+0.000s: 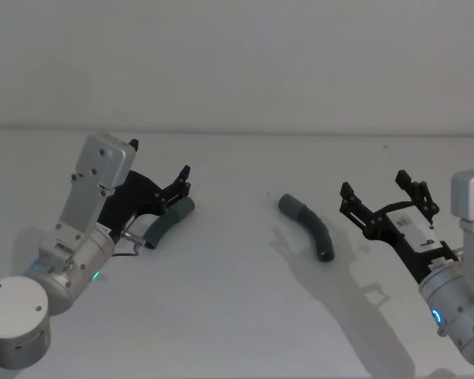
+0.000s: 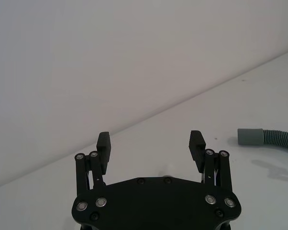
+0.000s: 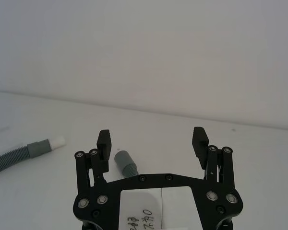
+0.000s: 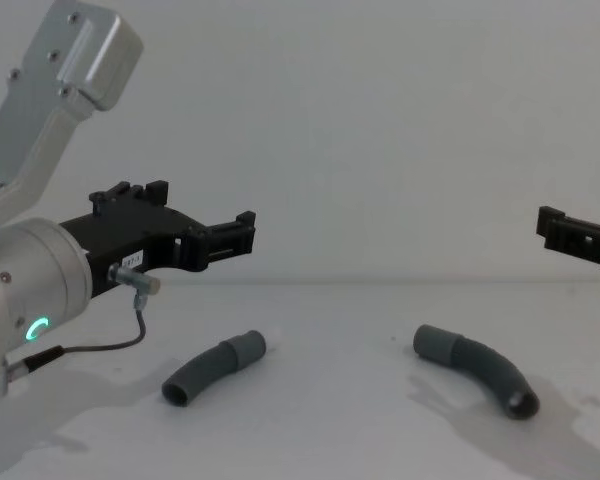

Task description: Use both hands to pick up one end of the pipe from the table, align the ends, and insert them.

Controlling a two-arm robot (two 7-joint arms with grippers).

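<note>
Grey hose piece [image 1: 167, 223] lies below left gripper [image 2: 151, 143], other piece [image 1: 308, 227] ahead of right gripper [image 3: 152, 141]. Both grippers spread wide, holding nothing, touching nothing.

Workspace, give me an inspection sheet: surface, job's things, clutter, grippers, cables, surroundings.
Surface: white table, matte and flat.
Job's things: left pipe piece and right pipe piece lie apart on the table, unjoined.
Clutter: nothing seen.
Grippers: left gripper open, raised above the left pipe piece; right gripper open, raised beside the right pipe piece; both empty.
Cables: thin dark cable loops off the left wrist.
Surroundings: plain pale wall.
</note>
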